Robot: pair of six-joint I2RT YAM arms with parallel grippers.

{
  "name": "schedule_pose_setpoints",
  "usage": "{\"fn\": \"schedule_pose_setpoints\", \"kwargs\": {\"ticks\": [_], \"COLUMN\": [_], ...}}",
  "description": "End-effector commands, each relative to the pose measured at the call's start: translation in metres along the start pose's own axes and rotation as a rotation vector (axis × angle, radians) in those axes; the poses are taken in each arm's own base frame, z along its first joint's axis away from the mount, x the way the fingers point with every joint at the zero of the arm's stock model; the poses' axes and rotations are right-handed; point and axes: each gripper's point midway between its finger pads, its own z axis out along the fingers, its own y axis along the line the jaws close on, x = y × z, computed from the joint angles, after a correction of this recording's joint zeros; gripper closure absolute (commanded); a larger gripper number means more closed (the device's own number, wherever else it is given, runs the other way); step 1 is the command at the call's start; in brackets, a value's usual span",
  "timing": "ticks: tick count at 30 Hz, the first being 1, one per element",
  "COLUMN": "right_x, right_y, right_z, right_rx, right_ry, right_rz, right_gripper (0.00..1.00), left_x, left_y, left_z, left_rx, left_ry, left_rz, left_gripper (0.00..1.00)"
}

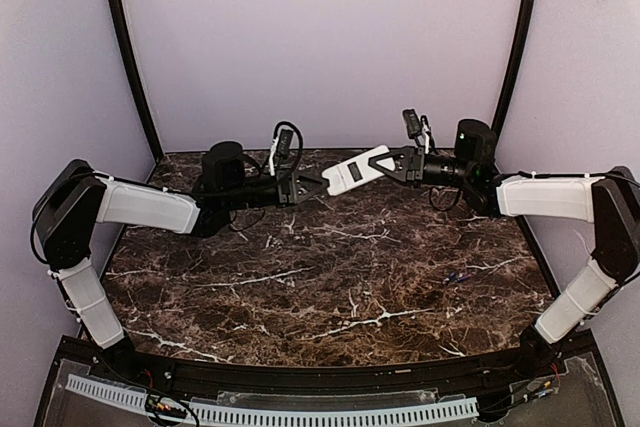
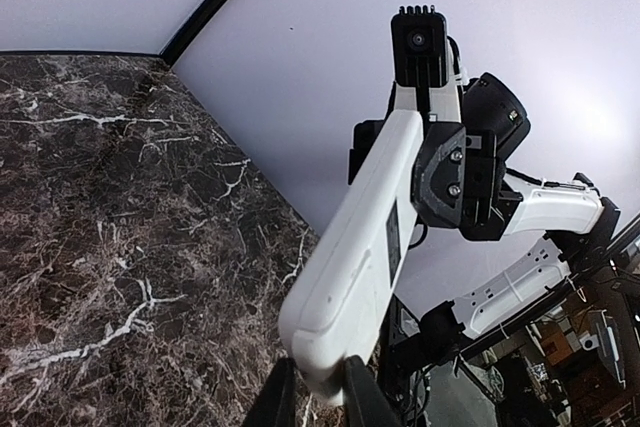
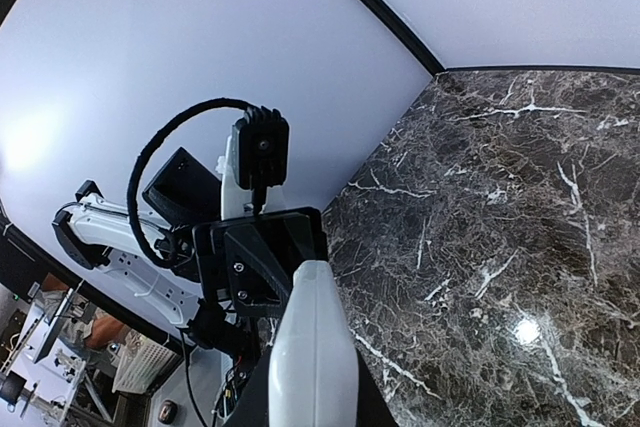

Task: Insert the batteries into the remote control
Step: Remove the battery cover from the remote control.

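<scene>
Remote (image 1: pixel 355 170) held midair, white back up. Left gripper (image 1: pixel 318 185) clamped on one end, right gripper (image 1: pixel 395 162) clamped on other. Batteries (image 1: pixel 458 276) lie on surface (image 1: pixel 300 277) near right arm. Best: hold firm with one gripper, recess up, fetch with other.

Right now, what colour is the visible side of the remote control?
White with a dark rectangle in the middle. The remote control shows best in the left wrist view.

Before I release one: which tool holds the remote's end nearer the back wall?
The right tool; the left tool grips the near end of the remote control.
</scene>
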Motion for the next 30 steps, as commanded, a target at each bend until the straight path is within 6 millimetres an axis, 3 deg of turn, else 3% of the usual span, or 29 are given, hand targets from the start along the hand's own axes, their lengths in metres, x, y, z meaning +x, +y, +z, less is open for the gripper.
{"fn": "schedule_pose_setpoints", "kwargs": {"ticks": [1, 10, 17, 21, 27, 30], "right_x": [-0.011, -0.008, -0.008, -0.005, -0.002, -0.002], "right_y": [0.018, 0.009, 0.007, -0.002, -0.003, 0.001], "right_z": [-0.004, -0.006, -0.005, -0.004, -0.005, -0.004], "right_rx": [-0.039, 0.01, 0.011, 0.045, 0.03, 0.007], "right_ry": [-0.023, -0.019, -0.019, -0.014, -0.01, -0.007], "right_rz": [-0.054, -0.055, -0.053, -0.048, -0.033, -0.032], "right_gripper": [1.0, 1.0, 1.0, 1.0, 1.0, 1.0], "left_x": [-0.005, -0.009, -0.01, -0.011, -0.007, -0.003], "left_y": [-0.003, -0.016, -0.019, -0.017, -0.003, 0.001], "left_z": [-0.004, -0.006, -0.006, -0.008, -0.013, -0.012], "left_rx": [-0.01, 0.059, 0.082, 0.072, -0.01, -0.015], "left_ry": [-0.008, -0.024, -0.035, -0.049, -0.044, -0.03], "left_rz": [0.024, 0.033, 0.029, 0.019, 0.031, 0.03], "left_gripper": [0.86, 0.99, 1.0, 0.87, 0.49, 0.37]}}
